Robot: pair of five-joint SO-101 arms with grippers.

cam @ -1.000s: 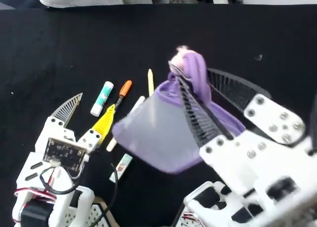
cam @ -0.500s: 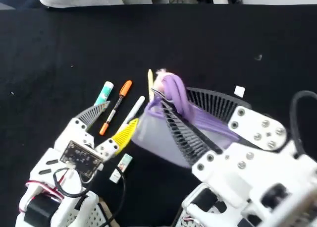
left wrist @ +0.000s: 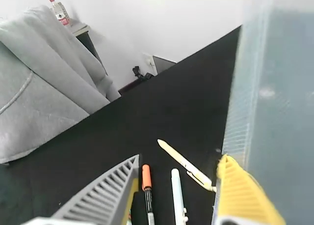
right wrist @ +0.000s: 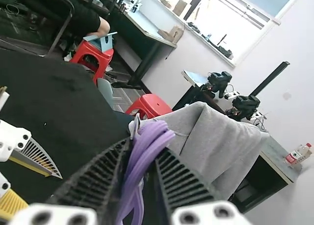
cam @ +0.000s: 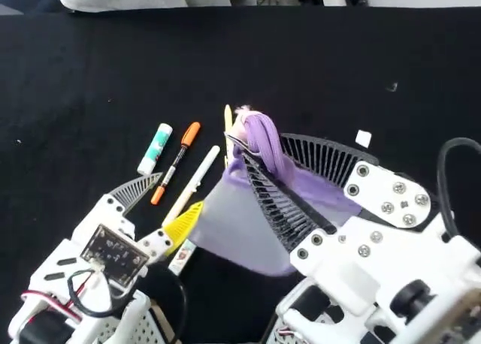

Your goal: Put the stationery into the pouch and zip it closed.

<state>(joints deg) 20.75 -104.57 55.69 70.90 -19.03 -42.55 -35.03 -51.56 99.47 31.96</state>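
**Pouch pulled in beside the pens; left arm resets over the white pen**

Left fingers (cam: 184, 222): spread, holding nothing. A second ago they sat nearer the glue stick, then swung toward the pouch. In the last half second they pull back toward their own base. The white pen (cam: 197, 177) now runs through the gap between them, and the orange marker (cam: 176, 160) ends just beside the grey finger. A small white-and-green piece (cam: 181, 257) lies base-side of the yellow finger.

Pouch (cam: 240, 220): hangs from the right fingers (cam: 274, 201), which are clamped on its bunched purple top. Over the last second the right arm carries it in from farther out. In the last half second the top barely shifts, but the body sags lower. It now hangs just beside the yellow left finger, and the left wrist view shows its translucent wall right past that finger. Can't tell if the mouth is open.

Farther out: the glue stick (cam: 155, 149) lies beyond the grey finger, the yellow pen (cam: 228, 122) just beside the clamped right pair, and a white scrap (cam: 363, 139) past their outer side.

My read: every item is still on the table (cam: 90, 73) and nothing is bagged yet. This looks like staging for a first pick, with the white pen the likely candidate. Zipping is a long way off.
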